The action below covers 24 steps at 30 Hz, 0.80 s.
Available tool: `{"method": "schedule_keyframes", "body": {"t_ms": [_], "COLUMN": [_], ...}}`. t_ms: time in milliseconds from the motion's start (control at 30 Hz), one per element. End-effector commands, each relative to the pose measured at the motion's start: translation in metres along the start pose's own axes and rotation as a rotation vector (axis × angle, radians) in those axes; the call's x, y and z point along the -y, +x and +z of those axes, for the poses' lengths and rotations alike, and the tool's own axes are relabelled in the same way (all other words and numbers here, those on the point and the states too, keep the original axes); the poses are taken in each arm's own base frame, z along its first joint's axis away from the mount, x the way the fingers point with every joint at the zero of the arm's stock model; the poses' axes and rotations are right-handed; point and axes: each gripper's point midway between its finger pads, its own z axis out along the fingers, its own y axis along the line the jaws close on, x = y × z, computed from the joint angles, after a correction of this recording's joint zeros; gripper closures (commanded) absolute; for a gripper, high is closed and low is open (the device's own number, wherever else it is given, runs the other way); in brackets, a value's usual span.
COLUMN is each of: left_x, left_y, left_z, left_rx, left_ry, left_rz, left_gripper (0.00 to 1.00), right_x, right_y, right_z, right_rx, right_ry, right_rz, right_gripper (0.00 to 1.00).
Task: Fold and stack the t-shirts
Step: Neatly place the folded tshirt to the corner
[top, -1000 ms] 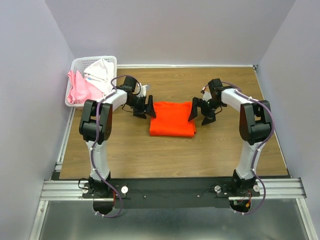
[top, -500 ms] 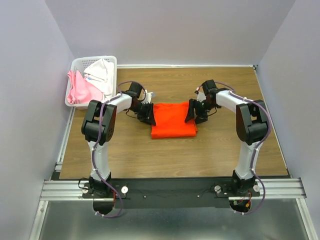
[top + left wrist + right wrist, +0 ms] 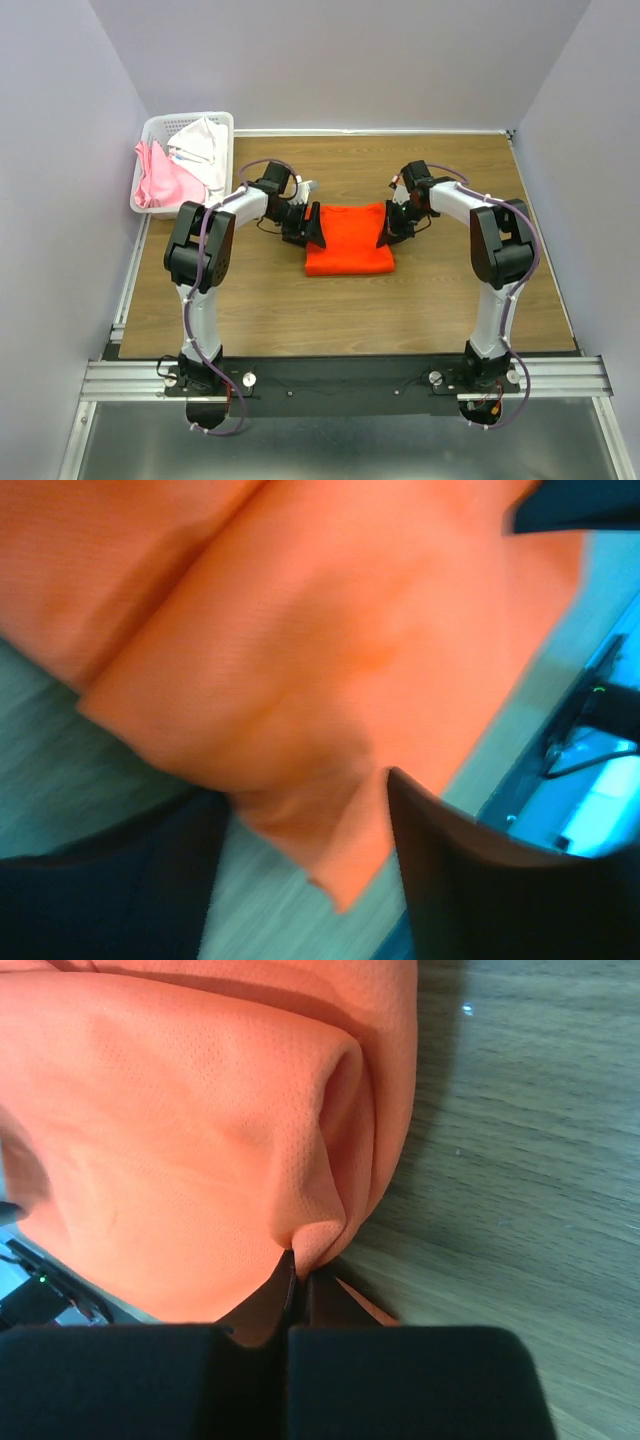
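Observation:
A folded bright orange t-shirt [image 3: 348, 242] lies on the wooden table, mid-way between the arms. My left gripper [image 3: 306, 226] sits at its left edge. In the left wrist view the left gripper [image 3: 300, 815] is open, its fingers [image 3: 470, 880] wide apart, with a loose corner of the orange t-shirt [image 3: 330, 660] lying between them unpinched. My right gripper [image 3: 392, 226] is at the shirt's right edge. Seen from the right wrist, the right gripper [image 3: 298, 1260] is shut, pinching a small fold of the orange t-shirt [image 3: 180, 1130].
A white lattice basket [image 3: 190, 117] stands at the table's back left corner, holding a pale pink t-shirt [image 3: 160, 182] and a white t-shirt [image 3: 202, 143]. Bare wood [image 3: 350, 310] stretches in front of the orange shirt. Grey walls close in on the sides and back.
Both grippers moved inward from beside the orange shirt onto its left and right edges. The right gripper went from open to shut on the cloth.

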Motion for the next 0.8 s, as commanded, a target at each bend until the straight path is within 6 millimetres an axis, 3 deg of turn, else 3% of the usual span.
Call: {"method": "schedule_keyframes", "body": {"t_ms": [0, 67, 300, 567, 767], "left_x": [0.003, 0.005, 0.011, 0.024, 0.031], "left_y": [-0.035, -0.050, -0.080, -0.110, -0.129], "left_z": [-0.014, -0.022, -0.045, -0.076, -0.096], "left_rx": [0.122, 0.169, 0.274, 0.411, 0.499], "left_ry": [-0.078, -0.107, -0.164, -0.209, -0.239], "left_rz": [0.083, 0.100, 0.122, 0.160, 0.179], "left_gripper": [0.19, 0.12, 0.05, 0.03, 0.03], "right_x": [0.006, 0.005, 0.031, 0.078, 0.129], "right_y": [-0.012, -0.021, -0.046, -0.100, -0.135], "right_z": [-0.006, -0.012, -0.027, -0.058, -0.075], "right_rx": [0.060, 0.093, 0.166, 0.272, 0.318], "right_ry": [0.075, 0.093, 0.233, 0.327, 0.400], "right_rz": [-0.012, -0.014, -0.003, 0.065, 0.139], "right_gripper": [1.00, 1.00, 0.99, 0.99, 1.00]}}
